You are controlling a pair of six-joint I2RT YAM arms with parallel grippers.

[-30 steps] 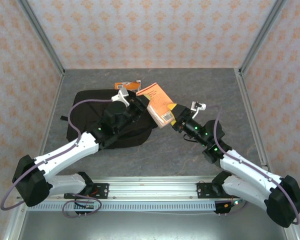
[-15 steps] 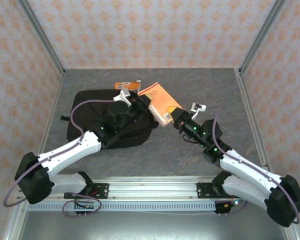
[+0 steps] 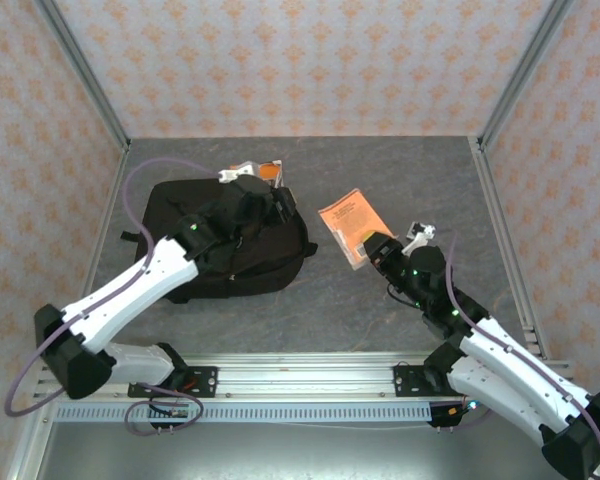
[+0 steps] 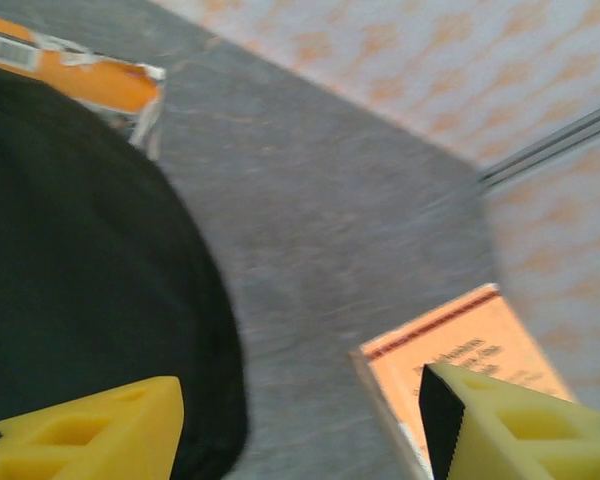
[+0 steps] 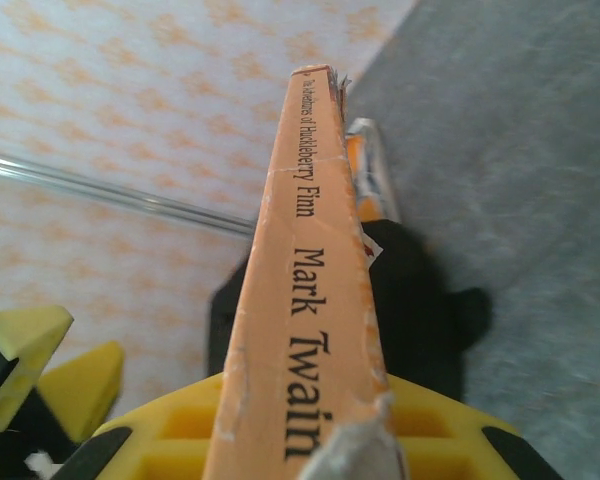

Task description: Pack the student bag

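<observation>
The book [image 3: 348, 220] has swung off the student bag [image 3: 220, 245], which is lying at the table's [image 3: 400, 170] 9 o'clock. My right gripper [image 3: 368, 247] is pinching the book at the bag's 3 o'clock. The left gripper [image 3: 277, 205], spread, is hovering over its 2 o'clock edge. I'm wanting the mouth held open first.

Top camera high, looking down; wrist cameras close, low; all share book [image 3: 352, 225].

Both arms extended, one over the student bag [image 3: 170, 212], one to its right.
The left gripper [image 3: 278, 205] hung above the bag's far right corner, jaws wide apart and empty; the right gripper [image 3: 372, 248], right of the bag, pinched an orange book [image 3: 346, 218].
</observation>
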